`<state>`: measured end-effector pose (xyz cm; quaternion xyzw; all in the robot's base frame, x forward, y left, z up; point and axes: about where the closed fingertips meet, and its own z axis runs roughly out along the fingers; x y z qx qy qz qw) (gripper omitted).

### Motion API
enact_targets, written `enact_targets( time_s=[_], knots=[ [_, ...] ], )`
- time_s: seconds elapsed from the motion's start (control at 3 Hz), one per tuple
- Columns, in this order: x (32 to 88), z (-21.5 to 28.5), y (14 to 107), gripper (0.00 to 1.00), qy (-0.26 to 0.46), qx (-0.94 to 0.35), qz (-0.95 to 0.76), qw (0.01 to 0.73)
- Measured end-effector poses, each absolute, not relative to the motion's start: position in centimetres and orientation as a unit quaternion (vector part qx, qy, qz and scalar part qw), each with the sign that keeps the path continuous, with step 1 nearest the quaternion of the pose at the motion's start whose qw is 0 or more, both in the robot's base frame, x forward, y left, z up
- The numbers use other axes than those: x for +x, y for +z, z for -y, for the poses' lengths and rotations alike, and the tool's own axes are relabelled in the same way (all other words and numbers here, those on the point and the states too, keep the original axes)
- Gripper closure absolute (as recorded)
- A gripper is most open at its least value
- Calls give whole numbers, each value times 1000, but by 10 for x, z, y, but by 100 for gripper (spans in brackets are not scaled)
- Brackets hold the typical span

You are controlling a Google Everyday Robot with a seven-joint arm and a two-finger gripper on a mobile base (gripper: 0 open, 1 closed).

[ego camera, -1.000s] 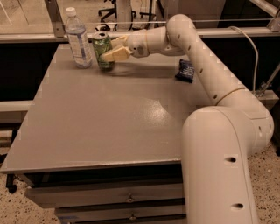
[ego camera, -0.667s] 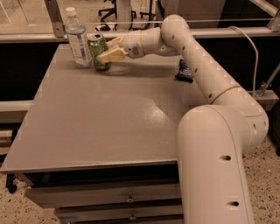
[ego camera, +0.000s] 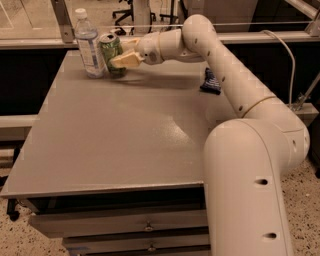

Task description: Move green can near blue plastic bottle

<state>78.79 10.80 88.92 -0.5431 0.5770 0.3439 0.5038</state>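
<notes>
At the far left corner of the grey bench [ego camera: 115, 145], the green can [ego camera: 110, 49] stands upright just beside the blue plastic bottle [ego camera: 89, 47], on the bottle's right, with little or no gap visible between them. The gripper [ego camera: 119, 54] is at the can's right side, its pale fingers [ego camera: 126, 61] opening around the can, one in front and one behind. A small dark blue packet [ego camera: 210, 82] lies well apart, near the bench's right edge beside the arm [ego camera: 225, 75].

grey table [ego camera: 125, 130] with drawers [ego camera: 120, 222], speckled floor [ego camera: 306, 200], office chairs [ego camera: 121, 13] at back
</notes>
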Motion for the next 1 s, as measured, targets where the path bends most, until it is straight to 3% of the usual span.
enact_targets(
  time_s=[0.33,0.67,1.0],
  knots=[
    [787,-111,890,13,338,-547,-574,507],
    [783,-113,890,0,337,-550,-572,506],
    [776,-100,888,0,335,-545,-576,508]
  ],
)
